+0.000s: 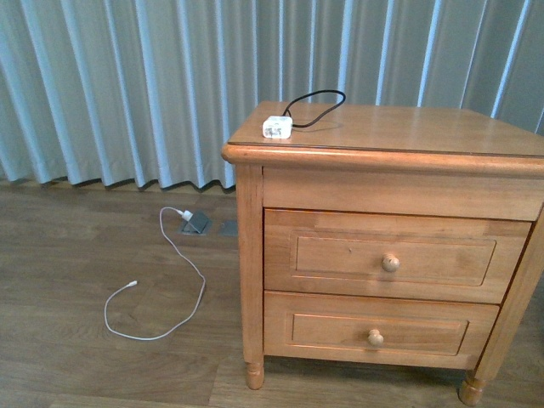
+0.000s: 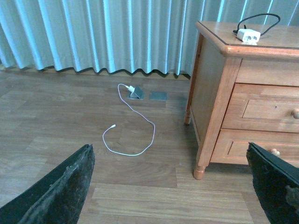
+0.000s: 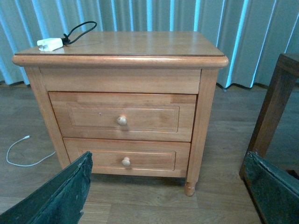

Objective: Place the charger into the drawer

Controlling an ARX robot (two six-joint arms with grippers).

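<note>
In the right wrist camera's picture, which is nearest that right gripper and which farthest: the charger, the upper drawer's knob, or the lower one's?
From the right gripper, open, facing the nightstand:
1. Lower knob, on the shallow bottom drawer.
2. Upper knob, on the taller drawer above it.
3. Charger, up on the nightstand's top, left side.

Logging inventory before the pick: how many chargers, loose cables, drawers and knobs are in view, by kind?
Charger: 1, on the nightstand top.
White cable: 1, on the floor.
Drawers: 2, upper drawer and lower drawer, both shut.
Knobs: 2, upper knob and lower knob.
Total: 6.
</note>
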